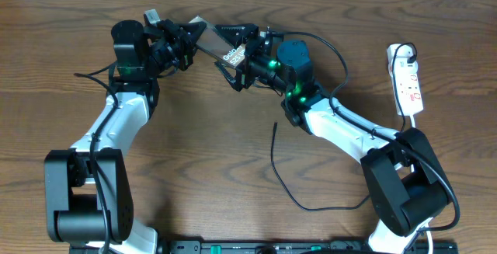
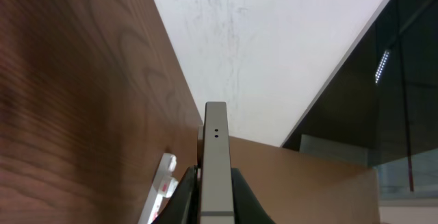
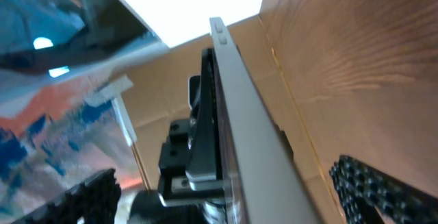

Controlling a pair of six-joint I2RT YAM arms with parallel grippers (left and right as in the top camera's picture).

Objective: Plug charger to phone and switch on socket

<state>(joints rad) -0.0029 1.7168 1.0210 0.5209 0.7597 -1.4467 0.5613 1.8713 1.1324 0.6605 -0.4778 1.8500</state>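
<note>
The phone (image 1: 220,46), a flat dark slab with white lettering, is held in the air over the far middle of the table. My left gripper (image 1: 189,43) is shut on its left end. In the left wrist view the phone (image 2: 215,135) stands edge-on between the fingers (image 2: 215,175). My right gripper (image 1: 244,58) is open, with its fingers spread wide on either side of the phone's right end (image 3: 250,142); neither finger (image 3: 226,172) touches it. The charger's black cable (image 1: 289,188) lies loose on the table, its tip (image 1: 276,126) below the right arm. The white socket strip (image 1: 408,83) lies at the far right.
A white plug (image 1: 404,52) sits at the strip's far end. The strip also shows in the left wrist view (image 2: 163,183), low and to the left. The charger cable loops across the near middle of the table toward the right arm's base (image 1: 404,184).
</note>
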